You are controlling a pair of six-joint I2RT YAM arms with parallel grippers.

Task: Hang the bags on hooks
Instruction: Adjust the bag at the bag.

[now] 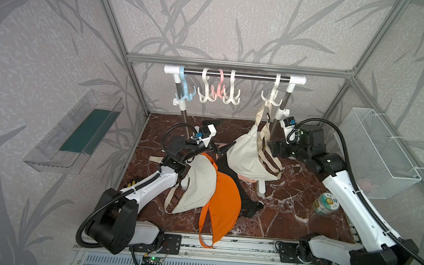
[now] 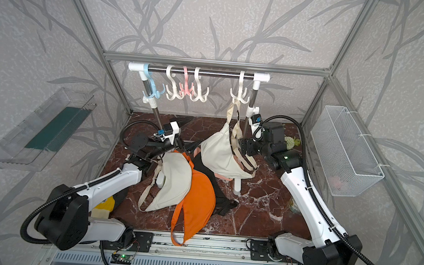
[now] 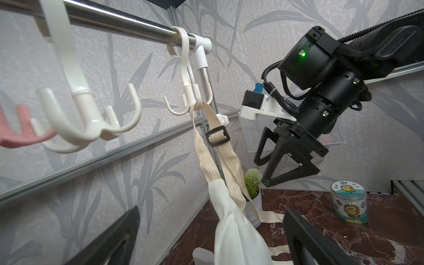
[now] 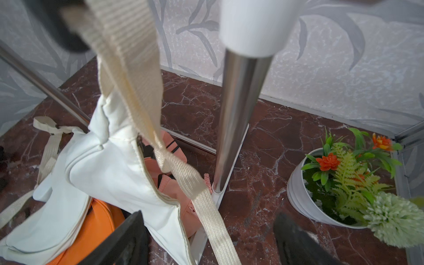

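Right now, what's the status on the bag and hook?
Left end effector and right end effector open, empty. White bag hangs by strap on rightmost white hook. Orange bag loose on floor below.

The hanging bag (image 1: pixel 245 154) is cream, and its woven strap (image 3: pixel 206 146) is beige with a black buckle (image 3: pixel 218 137). Its hook (image 1: pixel 273 98) is cream, the blue hook (image 1: pixel 184 91) is pale, and the pink hook (image 1: pixel 219 88) is soft. An orange bag (image 1: pixel 223 204), a second cream bag (image 1: pixel 199 186), a black bag (image 1: pixel 250 206) and a salmon bag (image 4: pixel 177 152) lie on the floor (image 1: pixel 289 222), which is red-brown marble with white veins. The walls (image 1: pixel 214 22) are grey with a darker leaf pattern. The pot (image 4: pixel 296 190) is white and holds green fronds and orange flowers.
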